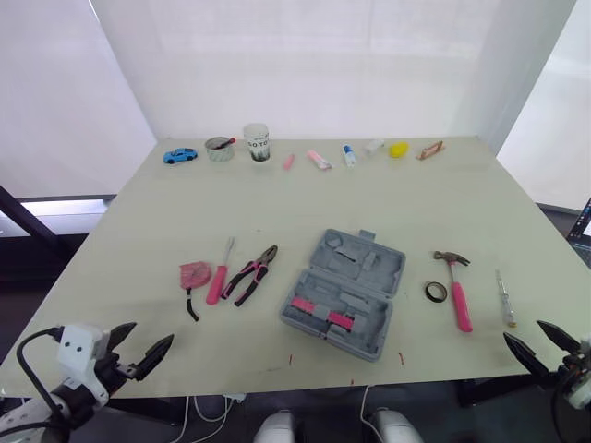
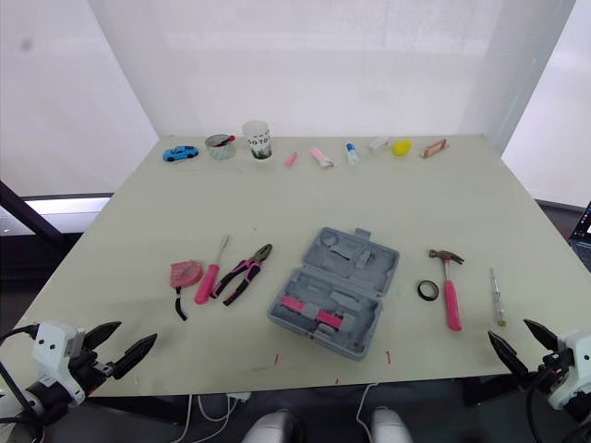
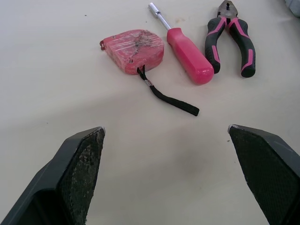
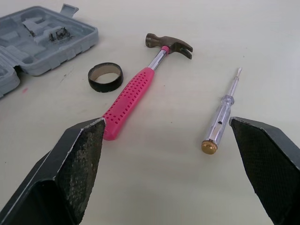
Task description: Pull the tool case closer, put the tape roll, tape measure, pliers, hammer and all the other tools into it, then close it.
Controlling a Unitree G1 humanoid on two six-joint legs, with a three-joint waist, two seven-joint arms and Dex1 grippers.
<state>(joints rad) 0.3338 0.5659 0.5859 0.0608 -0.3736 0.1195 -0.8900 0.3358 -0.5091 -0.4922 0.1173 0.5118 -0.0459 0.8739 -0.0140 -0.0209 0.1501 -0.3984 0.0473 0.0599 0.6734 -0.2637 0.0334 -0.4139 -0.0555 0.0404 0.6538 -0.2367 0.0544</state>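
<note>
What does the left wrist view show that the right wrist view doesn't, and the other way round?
Left wrist view: the pink tape measure, a pink-handled screwdriver and the pliers, lying side by side beyond the left gripper. Right wrist view: the open tool case, the black tape roll, the pink-handled hammer and a clear tester screwdriver, beyond the right gripper. Shared: the pale table, and jaws open wide, holding nothing.
</note>
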